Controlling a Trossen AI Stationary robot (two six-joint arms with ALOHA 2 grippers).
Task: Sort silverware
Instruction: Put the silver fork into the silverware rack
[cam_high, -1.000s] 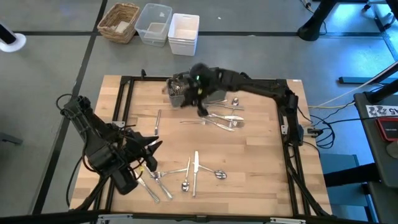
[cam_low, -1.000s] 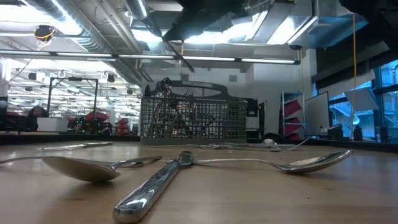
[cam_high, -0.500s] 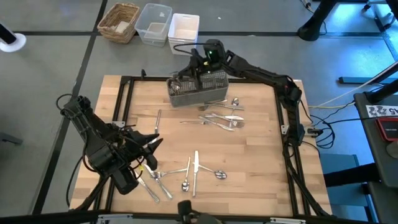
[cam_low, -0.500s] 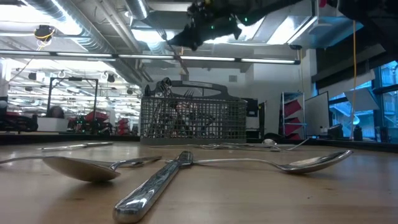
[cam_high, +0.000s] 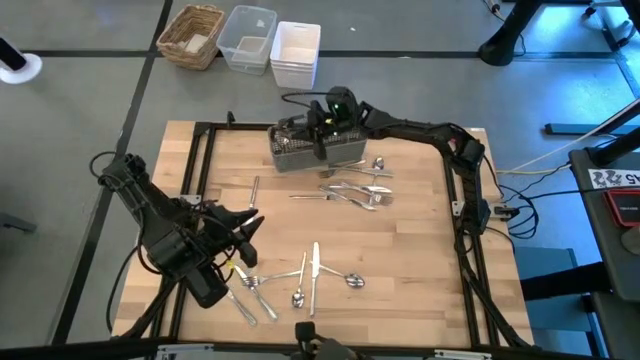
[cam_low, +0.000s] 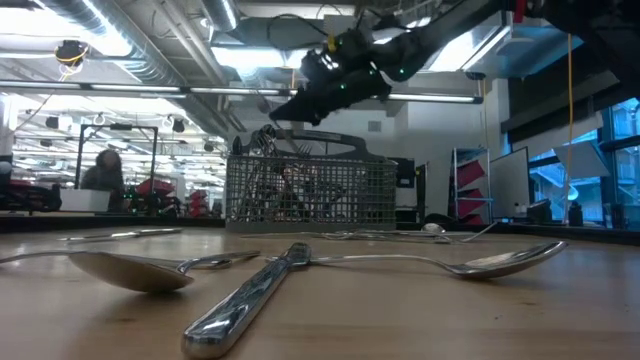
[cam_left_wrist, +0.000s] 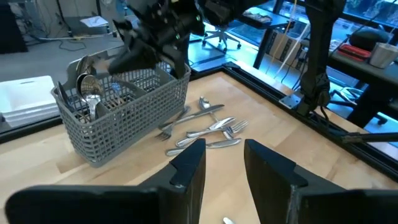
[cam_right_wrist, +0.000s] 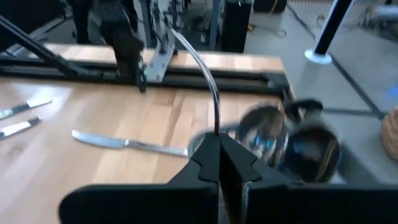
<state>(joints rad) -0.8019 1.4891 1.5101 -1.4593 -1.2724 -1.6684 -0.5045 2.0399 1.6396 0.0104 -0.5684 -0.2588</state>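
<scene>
The grey mesh caddy (cam_high: 318, 150) stands near the table's far edge with spoons and forks upright in it (cam_left_wrist: 87, 93). My right gripper (cam_right_wrist: 217, 140) hovers just above the caddy (cam_low: 310, 195) and is shut on one thin piece of silverware (cam_right_wrist: 208, 81). Loose silverware lies flat on the table: one cluster by the caddy (cam_high: 358, 190), a single piece (cam_high: 254, 192), and a group by the near edge (cam_high: 300, 275). My left gripper (cam_high: 245, 228) waits open at the near left, above the table (cam_left_wrist: 221, 162). My right gripper pinches a thin, curved silver handle (cam_right_wrist: 216, 121) between its two fingers. The handle runs on past the fingertips; its other end is hidden behind the fingers, so which kind of piece it is cannot be told. The piece is lifted clear, above the caddy's spoon bowls (cam_right_wrist: 267, 134).
A black metal frame (cam_high: 200, 160) borders the wooden table. Beyond the far edge stand a wicker basket (cam_high: 192, 33) and two plastic bins (cam_high: 248, 38). A knife (cam_low: 250, 295) and spoons (cam_low: 130, 268) lie close to the low camera. Bare wood shows mid-table (cam_high: 400, 240).
My right gripper has swung with its piece from above the loose cluster toward the far edge, rising over the caddy, then has come down closer to the caddy's top. The pieces on the table have stayed where they were.
</scene>
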